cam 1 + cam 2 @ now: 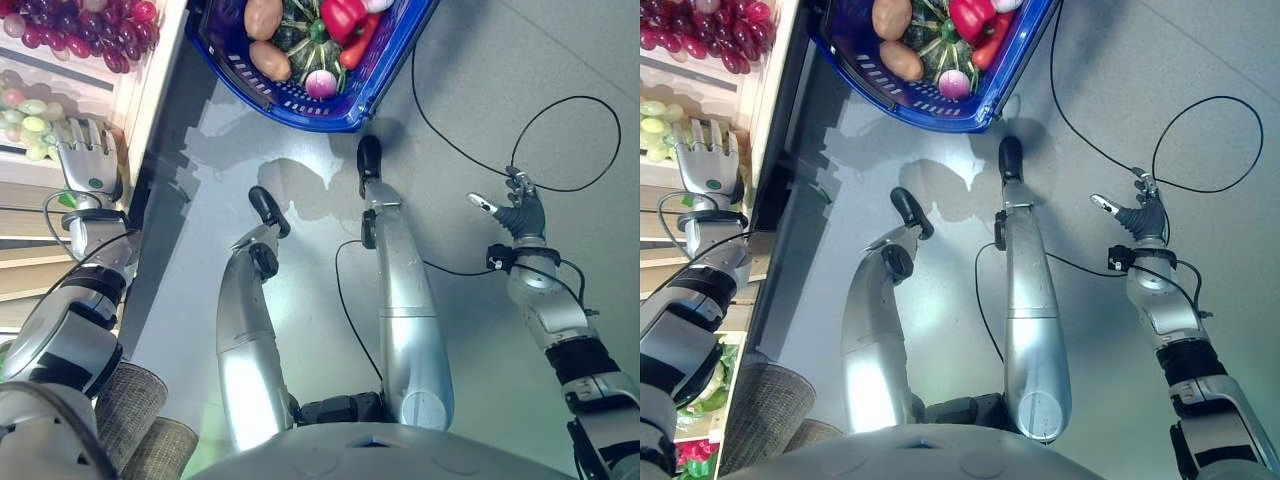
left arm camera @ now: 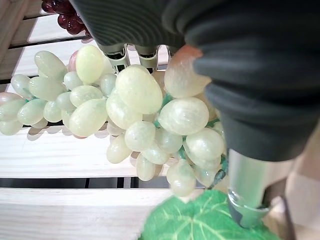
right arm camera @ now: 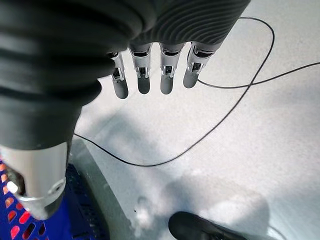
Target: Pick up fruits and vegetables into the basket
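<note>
Grapes are the piece in hand: a green grape bunch [image 2: 150, 120] lies on the pale wooden shelf [image 2: 60, 155] at the far left, and the left hand [image 1: 90, 160] is over it with its fingers straight and spread, palm down. From the wrist view the bunch sits right under the palm, between the thumb and the row of fingers, with a green leaf [image 2: 200, 220] beside it; whether the fingertips already touch the fruit is hard to tell, since they are hidden behind the grapes. Nothing is clamped yet.

On the floor, far and centre, the blue basket [image 1: 300, 105] already holds potatoes [image 1: 268, 58], a red pepper [image 1: 345, 20], a dark green squash and a small pinkish vegetable. A dark red grape bunch [image 1: 80, 25] lies farther along the shelf. The right hand [image 1: 520, 210] hangs over bare floor at the right, fingers straight and relaxed, holding nothing.

To do this grasp well, I judge the fingers should curl in under the body of the bunch, near where the stem holds it together, not pinch a few outer grapes that could slip. Close slowly, lift straight up clear of the shelf edge, then swing right to the basket and let go low over it.
</note>
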You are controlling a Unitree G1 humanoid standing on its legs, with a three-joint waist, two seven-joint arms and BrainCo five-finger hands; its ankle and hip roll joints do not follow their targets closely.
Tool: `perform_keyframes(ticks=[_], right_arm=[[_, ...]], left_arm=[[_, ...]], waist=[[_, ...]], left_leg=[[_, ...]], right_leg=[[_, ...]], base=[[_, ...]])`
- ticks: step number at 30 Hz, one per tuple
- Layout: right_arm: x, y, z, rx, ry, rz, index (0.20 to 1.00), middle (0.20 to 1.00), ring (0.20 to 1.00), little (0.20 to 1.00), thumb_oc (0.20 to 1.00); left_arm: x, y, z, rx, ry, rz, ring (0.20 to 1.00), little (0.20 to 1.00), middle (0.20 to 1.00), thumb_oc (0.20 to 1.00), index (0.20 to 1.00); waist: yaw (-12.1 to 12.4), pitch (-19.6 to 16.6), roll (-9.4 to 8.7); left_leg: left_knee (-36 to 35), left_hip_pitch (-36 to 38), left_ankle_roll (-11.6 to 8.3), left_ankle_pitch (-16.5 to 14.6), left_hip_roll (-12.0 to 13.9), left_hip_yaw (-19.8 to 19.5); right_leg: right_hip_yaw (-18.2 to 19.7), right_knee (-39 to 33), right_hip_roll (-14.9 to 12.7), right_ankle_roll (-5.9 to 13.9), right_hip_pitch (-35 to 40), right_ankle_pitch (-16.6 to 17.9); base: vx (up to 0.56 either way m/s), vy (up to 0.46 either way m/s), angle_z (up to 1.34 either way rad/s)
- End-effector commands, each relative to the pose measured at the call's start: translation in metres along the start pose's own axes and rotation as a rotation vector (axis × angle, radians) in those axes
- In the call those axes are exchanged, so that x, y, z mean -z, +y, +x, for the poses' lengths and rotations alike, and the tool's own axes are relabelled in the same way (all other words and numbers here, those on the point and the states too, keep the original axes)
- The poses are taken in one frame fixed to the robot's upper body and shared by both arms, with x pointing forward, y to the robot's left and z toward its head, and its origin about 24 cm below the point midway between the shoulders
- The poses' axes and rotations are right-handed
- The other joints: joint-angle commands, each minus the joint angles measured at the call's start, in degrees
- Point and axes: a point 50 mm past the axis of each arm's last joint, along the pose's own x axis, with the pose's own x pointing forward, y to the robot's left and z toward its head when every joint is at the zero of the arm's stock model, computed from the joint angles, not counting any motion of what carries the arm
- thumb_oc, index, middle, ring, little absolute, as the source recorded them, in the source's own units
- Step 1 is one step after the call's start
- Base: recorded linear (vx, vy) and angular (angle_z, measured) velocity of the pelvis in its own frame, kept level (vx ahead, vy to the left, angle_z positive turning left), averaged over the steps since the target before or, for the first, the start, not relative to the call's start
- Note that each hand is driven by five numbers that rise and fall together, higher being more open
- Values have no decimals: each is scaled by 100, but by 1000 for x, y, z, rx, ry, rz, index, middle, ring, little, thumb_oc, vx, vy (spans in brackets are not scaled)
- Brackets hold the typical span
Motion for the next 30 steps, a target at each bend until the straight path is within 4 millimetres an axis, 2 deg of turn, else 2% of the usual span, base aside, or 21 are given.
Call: perform_keyframes(ticks=[1, 7, 15, 16, 17, 18, 30], right_arm=[[1, -8, -8, 31, -30, 7, 1000, 1000, 1000, 1000, 1000], [-4, -12, -4, 62, -54, 25, 1000, 1000, 1000, 1000, 1000], [-5, -15, -3, 86, -71, 48, 1000, 1000, 1000, 1000, 1000], [-5, -14, -3, 86, -74, 48, 1000, 1000, 1000, 1000, 1000], [-5, -14, -3, 86, -74, 49, 1000, 1000, 1000, 1000, 1000], [-3, -13, -3, 86, -71, 51, 1000, 1000, 1000, 1000, 1000], [-1, -17, -10, 122, -91, 63, 1000, 1000, 1000, 1000, 1000]], left_arm=[[31, -35, -20, 106, 128, 92, 1000, 1000, 1000, 1000, 1000], [36, -26, -11, 84, 170, 113, 1000, 1000, 1000, 1000, 1000], [40, -24, -9, 94, 194, 144, 1000, 1000, 1000, 1000, 1000], [39, -26, -10, 102, 194, 140, 658, 658, 658, 658, 658], [38, -26, -10, 100, 195, 137, 501, 501, 501, 501, 501], [37, -25, -10, 103, 191, 133, 200, 200, 200, 200, 200], [33, -31, -17, 96, 192, 56, 200, 200, 200, 200, 200]], waist=[[24, -229, -138], [-12, -229, -130], [-53, -229, -104], [-63, -229, -101], [-66, -229, -102], [-70, -229, -101], [-63, -229, -143]], left_leg=[[174, -368, -109, -233, -102, -210], [339, -537, -79, -305, -127, -219], [499, -677, -44, -396, -160, -222], [536, -706, -38, -416, -170, -221], [544, -712, -35, -421, -173, -221], [559, -714, -20, -431, -173, -221], [484, -451, -38, -442, -153, -204]], right_leg=[[230, 47, 43, 427, -114, -222], [296, 147, 84, 400, -279, -241], [374, 184, 98, 405, -414, -225], [396, 194, 111, 404, -442, -220], [403, 197, 117, 403, -448, -219], [410, 216, 116, 403, -450, -228], [370, 80, 41, 451, -162, -196]], base=[[11, 36, -2], [10, 43, 1], [6, 36, -2], [8, 31, -2], [0, 0, 0], [0, 0, 0], [0, 0, 0]])
